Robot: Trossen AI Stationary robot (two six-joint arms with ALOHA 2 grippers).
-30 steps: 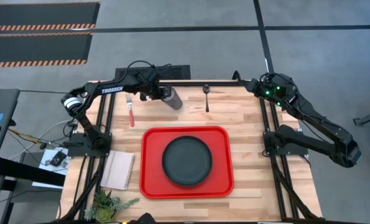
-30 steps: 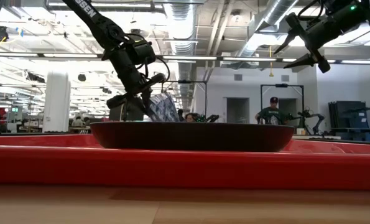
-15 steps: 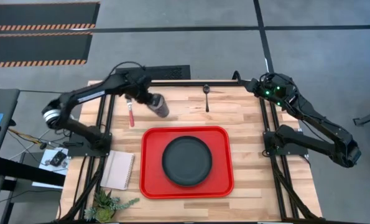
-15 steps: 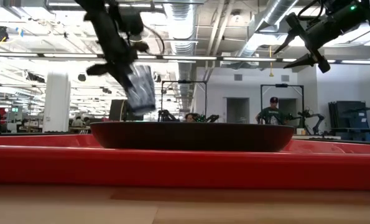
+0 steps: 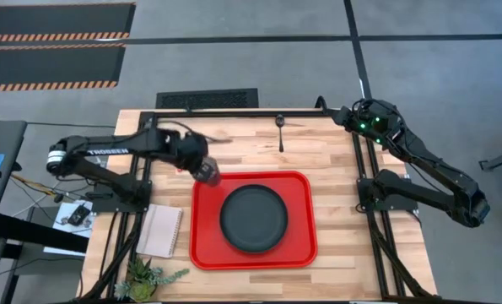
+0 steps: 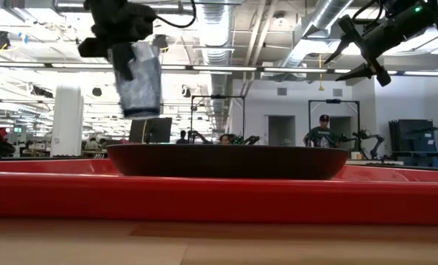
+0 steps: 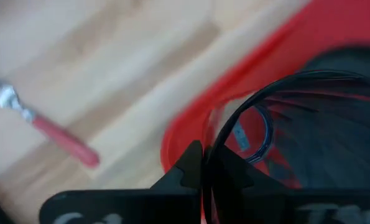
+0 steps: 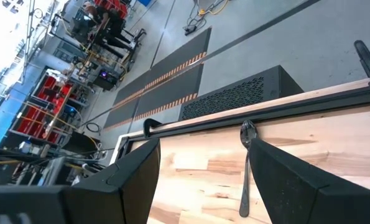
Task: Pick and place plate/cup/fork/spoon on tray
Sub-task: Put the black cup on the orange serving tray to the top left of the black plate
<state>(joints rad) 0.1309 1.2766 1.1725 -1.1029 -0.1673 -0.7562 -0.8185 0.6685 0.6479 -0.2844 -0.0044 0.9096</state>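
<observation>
The black plate (image 5: 253,218) lies in the middle of the red tray (image 5: 205,241). My left gripper (image 5: 202,167) hangs over the tray's far left corner, shut on the dark translucent cup (image 6: 139,79). The red-handled fork (image 7: 60,135) lies flat on the wood just beyond that corner; my left arm covers it in the high view. The dark spoon (image 5: 280,132) lies flat near the table's far edge. My right gripper (image 5: 348,119) waits open and high at the far right, with the spoon (image 8: 245,163) ahead of it. My left gripper pinches the cup's wall at its rim (image 7: 207,148), one finger inside the cup and one outside. The fingers come from above, pointing steeply down. The cup hangs below them, nearly upright, mouth up, lifted clear above the tray (image 6: 219,197).
A white notepad (image 5: 160,230) lies left of the tray and a small green plant (image 5: 146,275) stands at the near left corner. Bare wood shows right of the tray and between the tray and the spoon.
My left gripper has carried the cup from the table's far side toward the near edge and a little left, and has risen. It has rolled, and the cup has gone from slanted to nearly upright. It now hangs over the tray's far left corner.
</observation>
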